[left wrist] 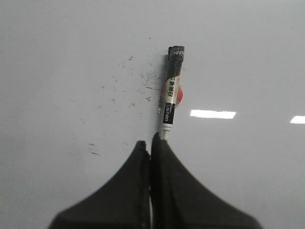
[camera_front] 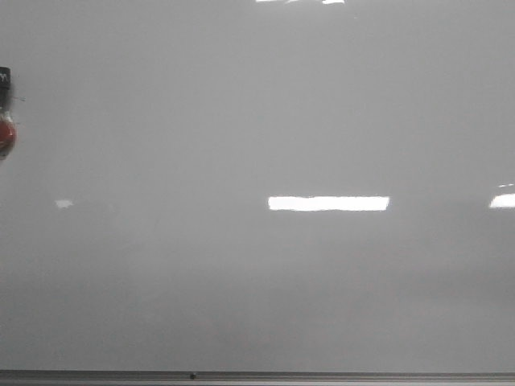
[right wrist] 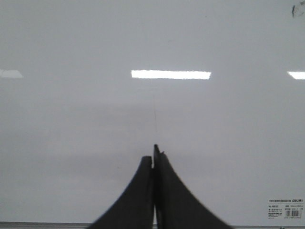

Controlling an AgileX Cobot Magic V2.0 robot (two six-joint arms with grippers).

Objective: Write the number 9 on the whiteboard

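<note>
The whiteboard [camera_front: 257,121] fills the front view, glossy and pale grey. No number 9 shows on it in any view. A black and white marker [left wrist: 171,90] with a black cap and a red blob at its middle rests against the board; it also shows at the front view's far left edge [camera_front: 5,104]. My left gripper [left wrist: 150,143] is shut. The marker's near end disappears behind one fingertip [left wrist: 158,139], and the narrow slit between the fingers holds nothing I can see. My right gripper [right wrist: 153,155] is shut and empty, facing the bare whiteboard [right wrist: 71,119]. Neither gripper shows in the front view.
Small black scuff marks [left wrist: 143,86] dot the board beside the marker. A faint thin vertical line [right wrist: 155,109] runs ahead of the right fingers. The grey metal bottom edge [camera_front: 322,375] runs along the board's base. A small printed label [right wrist: 286,210] sits near it.
</note>
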